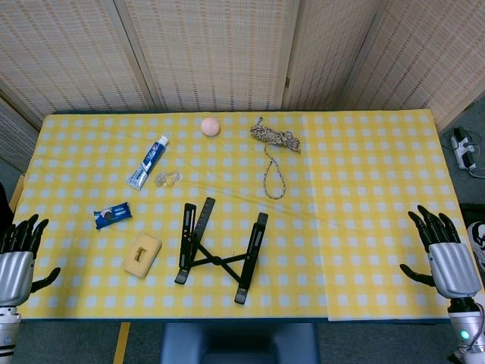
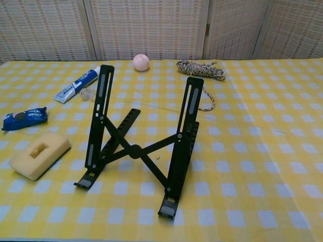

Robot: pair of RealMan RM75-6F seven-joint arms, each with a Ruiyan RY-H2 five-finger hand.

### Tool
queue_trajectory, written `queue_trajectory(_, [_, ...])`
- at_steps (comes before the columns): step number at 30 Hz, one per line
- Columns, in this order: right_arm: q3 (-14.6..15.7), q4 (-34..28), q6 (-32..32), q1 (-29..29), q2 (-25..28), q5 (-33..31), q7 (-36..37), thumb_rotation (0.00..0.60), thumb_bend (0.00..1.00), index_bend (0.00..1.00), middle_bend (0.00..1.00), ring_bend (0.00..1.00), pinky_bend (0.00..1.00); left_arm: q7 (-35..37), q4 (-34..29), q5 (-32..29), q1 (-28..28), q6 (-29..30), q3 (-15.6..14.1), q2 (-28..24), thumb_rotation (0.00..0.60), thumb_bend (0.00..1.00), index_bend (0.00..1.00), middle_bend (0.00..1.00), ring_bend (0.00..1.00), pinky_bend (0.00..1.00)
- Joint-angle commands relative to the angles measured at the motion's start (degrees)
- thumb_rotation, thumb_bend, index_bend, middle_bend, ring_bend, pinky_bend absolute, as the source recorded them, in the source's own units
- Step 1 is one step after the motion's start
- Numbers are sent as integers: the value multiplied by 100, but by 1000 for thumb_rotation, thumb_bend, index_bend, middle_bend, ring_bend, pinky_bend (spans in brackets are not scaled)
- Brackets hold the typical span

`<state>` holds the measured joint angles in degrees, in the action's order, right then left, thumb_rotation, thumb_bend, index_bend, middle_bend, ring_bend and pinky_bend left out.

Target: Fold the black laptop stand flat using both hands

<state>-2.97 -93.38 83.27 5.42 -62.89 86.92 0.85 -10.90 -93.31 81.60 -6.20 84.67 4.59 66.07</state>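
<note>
- bench (image 1: 364, 227) with yellow check cloth, carries everything
- black laptop stand (image 1: 220, 246), unfolded, propped up, near the bench's front edge, untouched
- left robot hand (image 1: 19, 254) well left of the stand, over the bench's left edge, fingers spread, empty
- right robot hand (image 1: 443, 250) well right of the stand, fingers spread, empty
- rope (image 1: 274, 144) behind the stand
- toothpaste tube (image 1: 148, 161) behind-left
- sponge (image 1: 142, 255) just left of the stand
- cookie pack (image 1: 112, 215) further left
- pink ball (image 1: 211, 126) far behind

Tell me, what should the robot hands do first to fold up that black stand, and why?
Probably bring both hands in toward the black laptop stand. It is propped open near the table's front edge, while the left hand and right hand sit open at the table's far sides, touching nothing. Each would likely go to the rail on its own side.
</note>
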Motion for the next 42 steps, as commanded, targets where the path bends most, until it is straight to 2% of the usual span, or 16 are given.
queue_trajectory(1, [11, 2, -23, 9, 4, 8, 24, 600, 183, 0, 36, 81, 0, -29, -28, -12, -5, -25, -16, -22, 600, 225, 86, 39, 23, 0])
queue_trajectory(11, [86, -39, -103, 37, 60, 122, 294, 600, 183, 0, 36, 82, 0, 105, -48, 54, 31, 44, -42, -32, 600, 225, 99, 40, 25, 0])
queue_trajectory(19, [125, -157, -471, 284, 83, 253, 486, 600, 182, 0, 38, 82, 0, 242, -71, 123, 39, 58, -65, -79, 600, 225, 107, 49, 31, 0])
queue_trajectory(29, [204, -541, -1744, 1071, 36, 363, 1214, 600, 183, 0, 38, 81, 0, 332, -64, 179, 87, 102, -114, -103, 600, 225, 122, 51, 31, 0])
queue_trajectory(42, [-27, -709, -3224, 2237, -510, 134, 2707, 600, 183, 0, 42, 82, 0, 361, -80, 235, 97, 130, -125, -112, 600, 225, 132, 51, 35, 0])
